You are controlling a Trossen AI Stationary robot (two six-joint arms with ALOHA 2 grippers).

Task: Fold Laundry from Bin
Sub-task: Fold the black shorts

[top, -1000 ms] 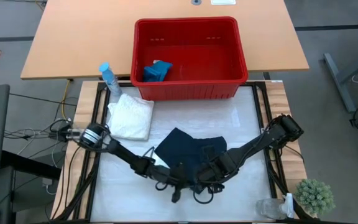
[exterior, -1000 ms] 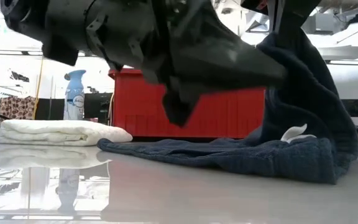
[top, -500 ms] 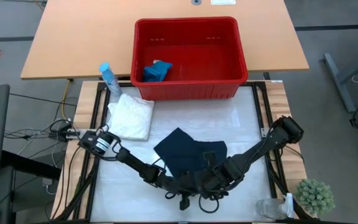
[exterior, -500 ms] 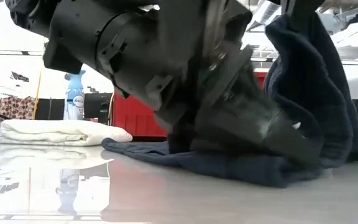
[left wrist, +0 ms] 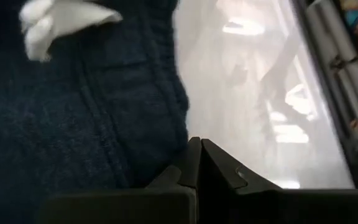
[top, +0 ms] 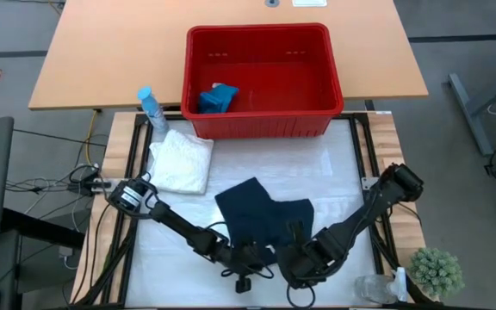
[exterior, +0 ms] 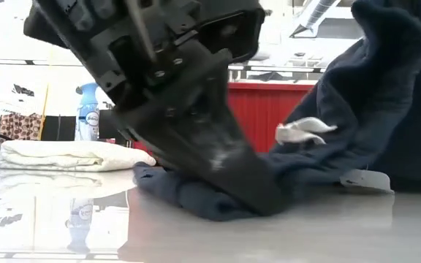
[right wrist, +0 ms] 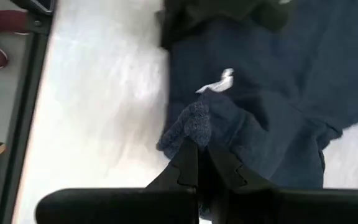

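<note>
Left gripper shut and empty, right one clamped on the navy cloth (top: 261, 211), whose bulk stretches away toward the bin (top: 260, 124)

Spray bottle (exterior: 88, 111) beside folded white cloth — label carries brand wordmark, too small to read with certainty. White tag (exterior: 303, 131) on dark navy cloth — no print discernible. Red bin wall (exterior: 272, 109) — no markings. No other legible text, numbers or signs.

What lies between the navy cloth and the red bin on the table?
Nothing: in the high view the stretch of white tabletop between the navy cloth and the bin is bare.
</note>
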